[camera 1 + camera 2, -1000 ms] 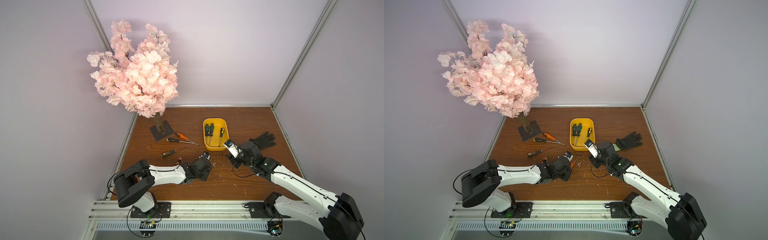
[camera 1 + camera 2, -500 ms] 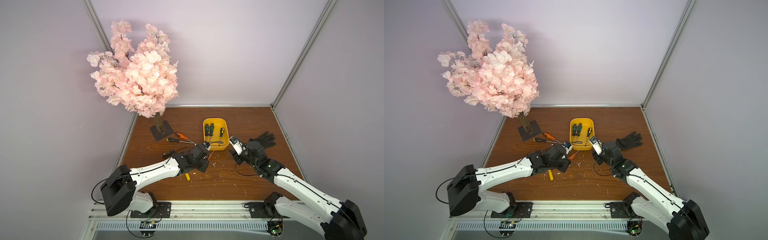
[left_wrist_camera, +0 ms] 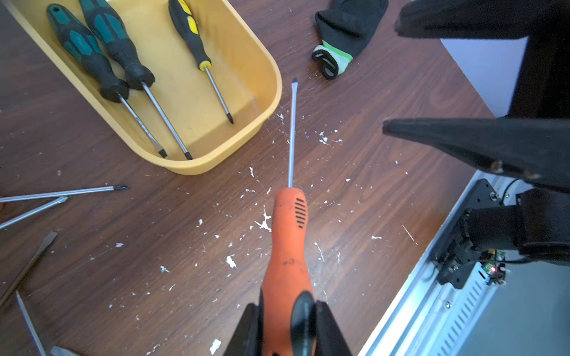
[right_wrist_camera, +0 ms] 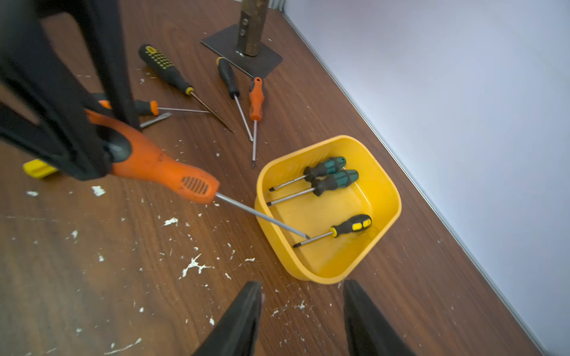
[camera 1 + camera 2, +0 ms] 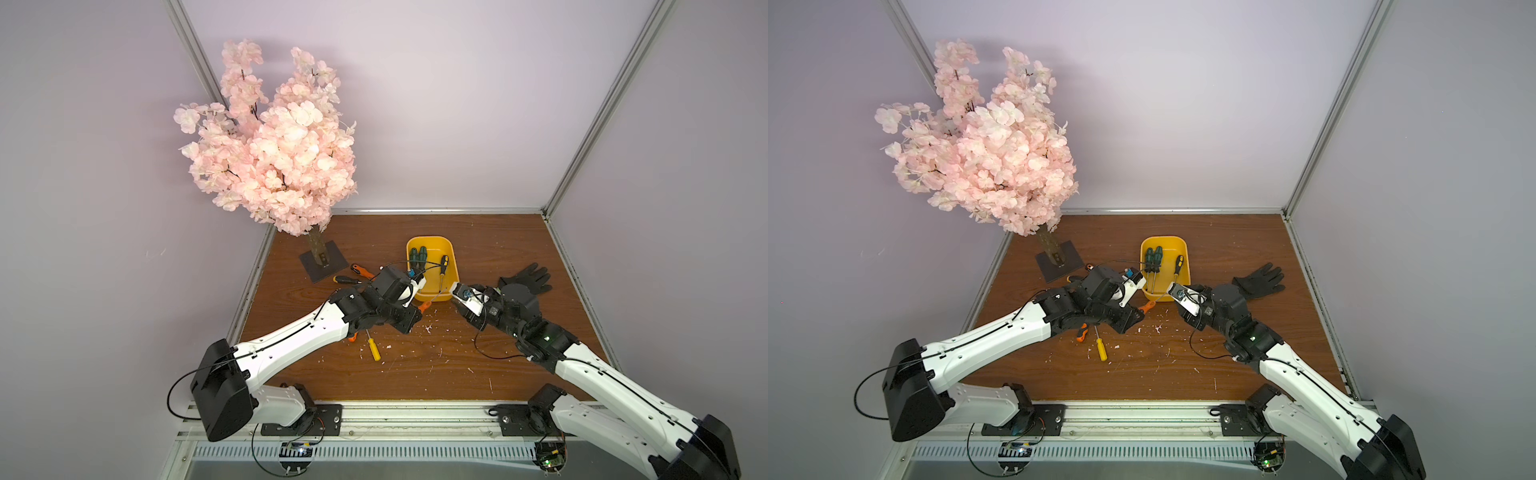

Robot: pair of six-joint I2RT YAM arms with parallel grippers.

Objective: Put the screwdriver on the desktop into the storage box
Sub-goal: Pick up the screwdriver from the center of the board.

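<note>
**Screwdriver lifted and brought to the box's near rim**

Left end effector (image 3: 287, 323) is clamped on the butt of the orange screwdriver (image 3: 287, 246). The tool is off the desk (image 5: 478, 374), its blade aimed at the yellow box (image 5: 430, 240). A second ago that arm sat lower, toward 6 o'clock from the box. It has since swung up and in, so the pick looks done and a handover to the right end effector likely comes next, before the drop. Right end effector (image 4: 302, 289) has spread its jaws a little in the same second and holds nothing. It hovers at about 5 o'clock of the box, near the wall.

In the right wrist view the blade crosses the near wall and its tip hangs over the inside. In the left wrist view it seems to run beside the corner, so how far it is past the rim cannot be settled.

Three tools already lie in the box: two green-handled screwdrivers (image 4: 327, 172) along the 9 o'clock side and a black-and-yellow screwdriver (image 4: 351, 225) toward 3 o'clock. The bare strip between them looks like the best landing place. The box seems barely longer than the tool, so it probably has to go in lengthwise or it may teeter on the wall. Both arms crowd the 6 o'clock rim, which is the tightest spot. Loose screwdrivers (image 4: 228, 77) lie at 9 o'clock of the box, and a glove (image 5: 525, 276) lies at 3 o'clock.
</note>
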